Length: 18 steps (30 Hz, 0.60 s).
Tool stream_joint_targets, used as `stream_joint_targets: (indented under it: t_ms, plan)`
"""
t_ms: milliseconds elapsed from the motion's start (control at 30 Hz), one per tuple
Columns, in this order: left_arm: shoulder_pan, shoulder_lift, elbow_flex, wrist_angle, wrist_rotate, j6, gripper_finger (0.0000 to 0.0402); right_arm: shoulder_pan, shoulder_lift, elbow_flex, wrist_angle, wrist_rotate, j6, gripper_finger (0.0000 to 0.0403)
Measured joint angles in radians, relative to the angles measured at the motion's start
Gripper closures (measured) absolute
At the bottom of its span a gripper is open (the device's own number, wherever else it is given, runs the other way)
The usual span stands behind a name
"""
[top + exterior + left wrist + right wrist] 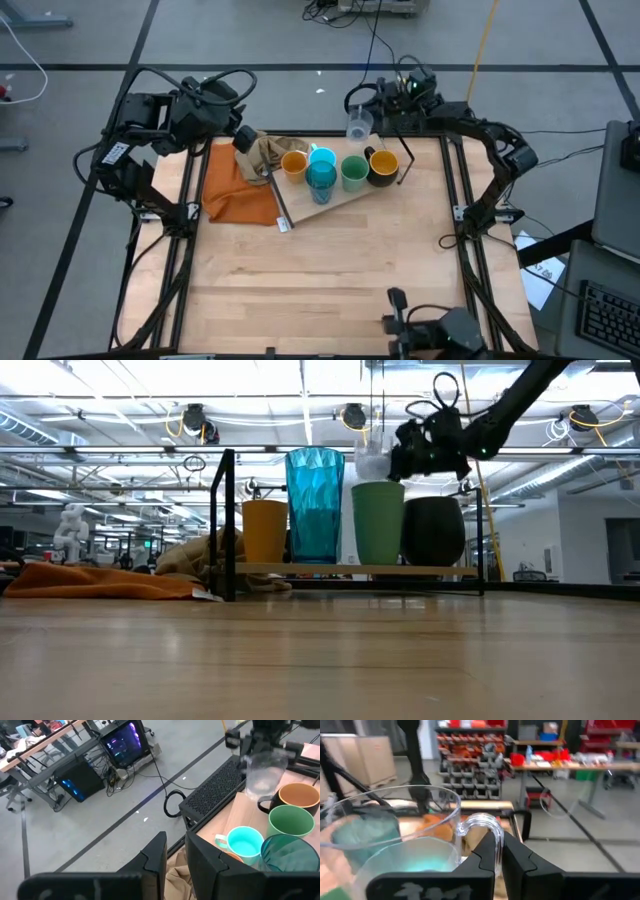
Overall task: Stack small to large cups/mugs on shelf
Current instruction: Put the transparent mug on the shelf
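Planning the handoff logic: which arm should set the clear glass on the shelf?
Right. The right gripper is shut on the clear glass, held above the shelf by the green cup. The left gripper holds nothing.

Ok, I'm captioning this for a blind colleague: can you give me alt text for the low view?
The right claw holds a clear glass in the air above the green cup on the shelf. On the shelf stand, in a row, an orange cup, teal tumbler, the green cup and a black mug.
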Motion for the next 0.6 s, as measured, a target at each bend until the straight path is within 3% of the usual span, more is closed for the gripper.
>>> stream_joint_targets:
  t_ms: [333,600]
  plan:
    - [0.000,0.000,0.000,0.000,0.001,-0.021,0.0330,-0.110,0.135,0.178,0.025,-0.213,0.127,0.0402]
    - [0.000,0.000,0.000,0.000,0.001,-0.023,0.0330,-0.116,0.290,0.281,0.208,-0.336,0.300,0.0402]
